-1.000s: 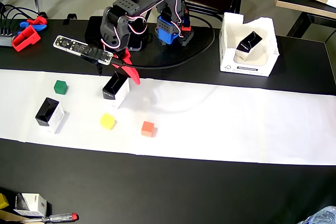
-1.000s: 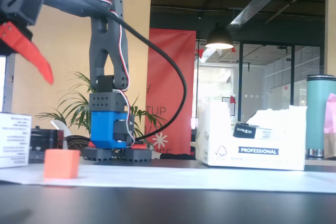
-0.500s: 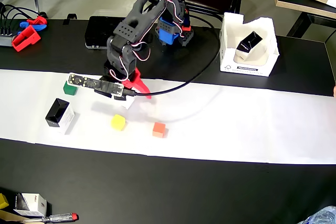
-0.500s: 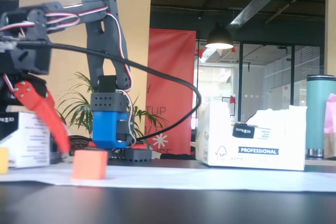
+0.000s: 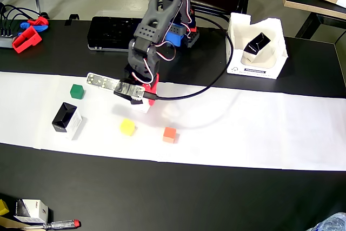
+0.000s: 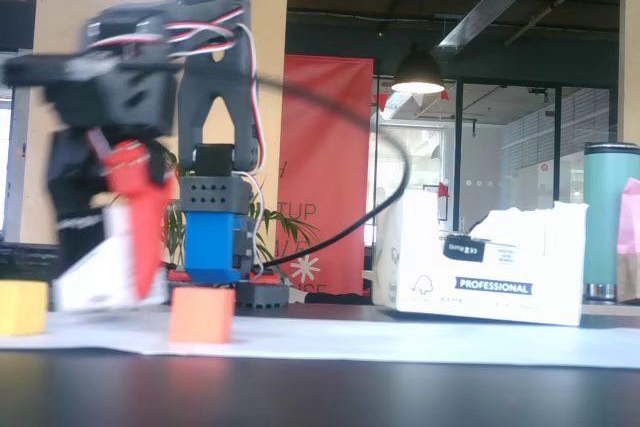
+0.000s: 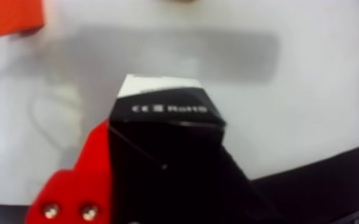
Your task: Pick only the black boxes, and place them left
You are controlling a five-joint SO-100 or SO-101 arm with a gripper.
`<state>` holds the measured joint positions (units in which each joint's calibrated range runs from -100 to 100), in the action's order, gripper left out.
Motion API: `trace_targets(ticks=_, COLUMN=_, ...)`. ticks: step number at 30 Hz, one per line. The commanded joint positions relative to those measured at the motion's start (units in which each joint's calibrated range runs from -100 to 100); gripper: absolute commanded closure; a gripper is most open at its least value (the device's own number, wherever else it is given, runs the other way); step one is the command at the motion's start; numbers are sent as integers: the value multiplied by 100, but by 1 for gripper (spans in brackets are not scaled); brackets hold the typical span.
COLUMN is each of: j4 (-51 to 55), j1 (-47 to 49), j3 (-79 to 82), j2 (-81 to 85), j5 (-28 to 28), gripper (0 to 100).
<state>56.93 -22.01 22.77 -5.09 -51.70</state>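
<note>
Three black boxes: one (image 7: 167, 149) sits betw. the red finger and the black finger of the gripper (image 5: 145, 97), clamped, mid-sheet in overhead view; 2nd black box (image 5: 66, 117) far left on white sheet (image 5: 243, 128); 3rd (image 5: 255, 46) inside white carton (image 5: 233, 52), far right.

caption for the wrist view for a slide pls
Wrist view: black box with CE RoHS print fills the frame between the gripper's fingers, over white paper, orange cube at top left.
</note>
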Motion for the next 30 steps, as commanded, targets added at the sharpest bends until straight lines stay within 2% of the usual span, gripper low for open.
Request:
trace_targets(ticks=1, j4=-49, j1=906, j3=755, j2=2267, j5=270, gripper=84)
trace_targets(ticks=3, j4=-17, j1=1322, j3=1012, j2=2946, j5=454, gripper=84)
trace_targets(ticks=6, j4=659, j1=2076, j3=773, j2=3713, j5=775, gripper=84)
trace_targets(ticks=11, j4=2280, j1=3713, j3=-655, j2=4108, j5=1533, gripper=84)
trace_targets(ticks=14, j4=2821, j1=4735, j3=-1515, j2=4100, j5=1975, gripper=84)
trace_targets(ticks=18, j4=2924, j1=5956, j3=-1843, j2=4100, j5=2391, gripper=84)
trace_targets(ticks=25, j4=2932, j1=7766, j3=-1843, j2=4053, j5=2791, gripper=84)
trace_targets(ticks=30, j4=3075, j1=8849, j3=-2330, j2=3349, j5=3112, gripper=84)
